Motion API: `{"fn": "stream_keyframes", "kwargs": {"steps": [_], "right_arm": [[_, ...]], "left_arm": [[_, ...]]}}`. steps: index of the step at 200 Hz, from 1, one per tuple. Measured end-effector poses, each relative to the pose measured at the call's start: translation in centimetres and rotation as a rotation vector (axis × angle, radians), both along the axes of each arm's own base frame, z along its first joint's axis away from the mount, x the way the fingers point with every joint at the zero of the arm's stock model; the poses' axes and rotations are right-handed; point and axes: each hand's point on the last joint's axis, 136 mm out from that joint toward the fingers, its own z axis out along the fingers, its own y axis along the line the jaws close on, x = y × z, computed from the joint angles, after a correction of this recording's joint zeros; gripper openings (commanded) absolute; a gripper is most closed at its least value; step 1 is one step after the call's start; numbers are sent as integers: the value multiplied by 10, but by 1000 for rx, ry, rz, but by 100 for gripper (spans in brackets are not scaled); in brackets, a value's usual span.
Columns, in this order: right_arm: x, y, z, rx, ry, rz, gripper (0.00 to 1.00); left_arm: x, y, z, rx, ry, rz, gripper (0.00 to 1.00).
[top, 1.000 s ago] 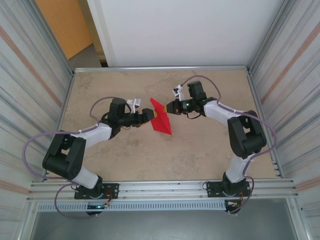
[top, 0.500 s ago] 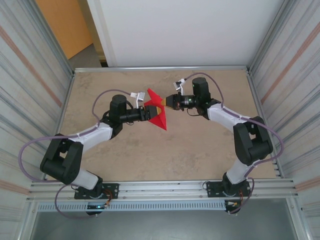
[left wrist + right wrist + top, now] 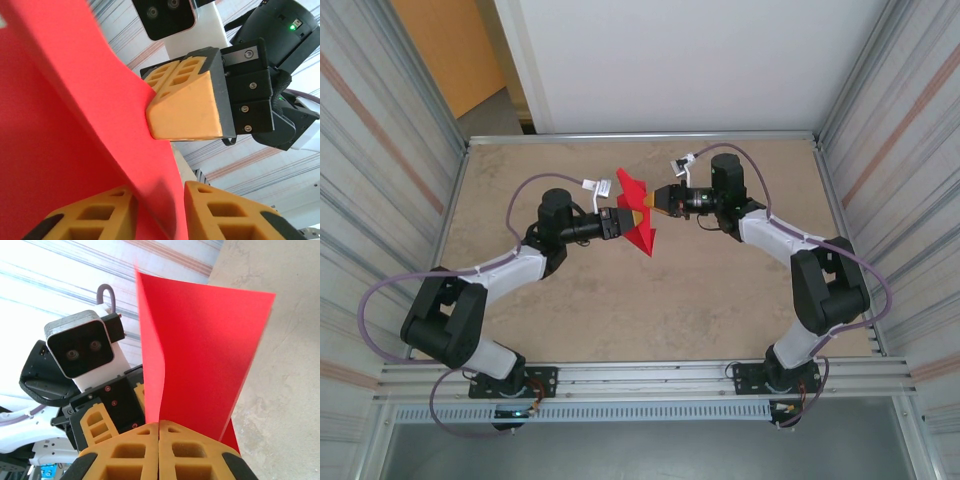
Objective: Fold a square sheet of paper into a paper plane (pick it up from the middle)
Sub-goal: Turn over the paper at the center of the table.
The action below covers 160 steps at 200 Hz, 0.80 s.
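The left end effector (image 3: 160, 192) now closes around the thin bright red paper sheet (image 3: 638, 215), whether pinching I cannot tell; the right end effector (image 3: 159, 426) stays clamped on it, readying a fold.

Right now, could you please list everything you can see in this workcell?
square sheet of paper: one, bright red, bent, held above the table between both tools
table: one, beige, under the arms
side panels: two, grey ribbed, left and right
back wall: one, white, far side
rail: one, silver, near edge
left tool: one, orange and black, straddling the paper
right tool: one, orange and black, shut on the paper
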Motion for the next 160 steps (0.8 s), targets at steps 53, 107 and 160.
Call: {"fn": "stream_keyframes", "kwargs": {"steps": [53, 107, 160], "right_arm": [[4, -8, -3, 1, 21, -22, 33], [17, -40, -8, -61, 35, -127, 50], [33, -97, -17, -234, -16, -336, 55]], "left_arm": [[0, 0, -2, 4, 12, 1, 13], [2, 1, -10, 46, 38, 8, 12], [22, 12, -31, 283, 62, 122, 13]]}}
